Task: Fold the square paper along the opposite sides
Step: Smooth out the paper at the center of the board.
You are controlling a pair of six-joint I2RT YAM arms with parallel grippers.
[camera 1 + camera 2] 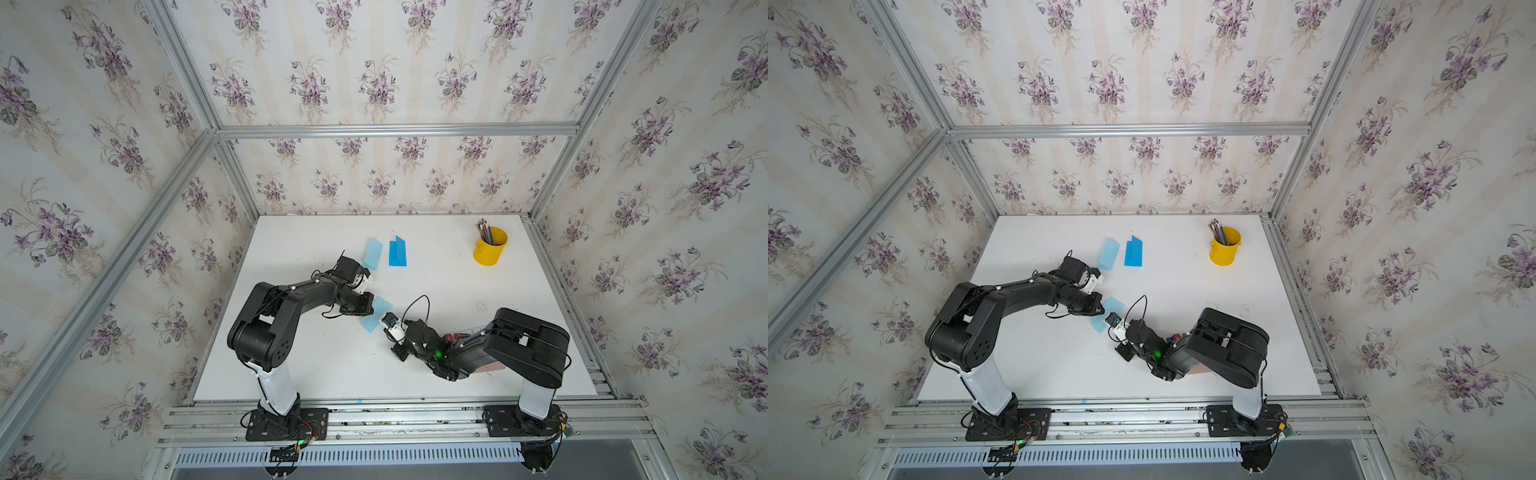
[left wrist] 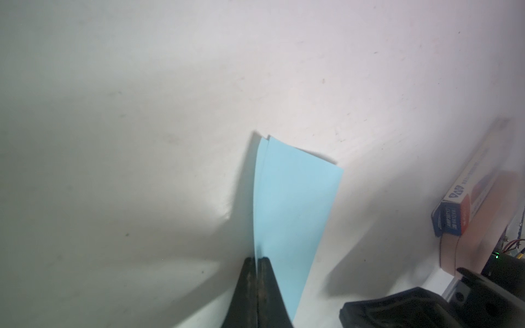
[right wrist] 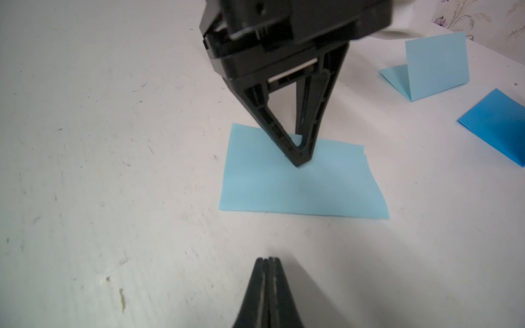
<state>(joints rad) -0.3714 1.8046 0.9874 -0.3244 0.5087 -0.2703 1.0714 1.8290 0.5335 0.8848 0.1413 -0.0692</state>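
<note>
The paper (image 3: 284, 190) lies doubled over on the worktop (image 3: 113, 170), between the two arms. Its folded edge is toward the right hand (image 3: 268, 261) and its two loose edges are on the far side. The left hand (image 3: 299, 162) is clenched, its tips closed on the paper just inside those loose edges. The paper is nipped between them. The right hand is clenched too, grasping nothing, near the folded edge but apart from it.

We judge the sheet to be very light, thin and limp, with enough spring to gape open unless the crease is pressed; a pale folded sheet (image 3: 434, 65) at the back stands half open. It will likely slide on the smooth worktop under any sideways push, and a hard pinch could crumple it. At one corner the layers sit slightly out of line. So we would pin it near the loose edges and press along the folded edge with shut tips. If it must be lifted, a corner of the loose edges is the place to take hold.
</note>
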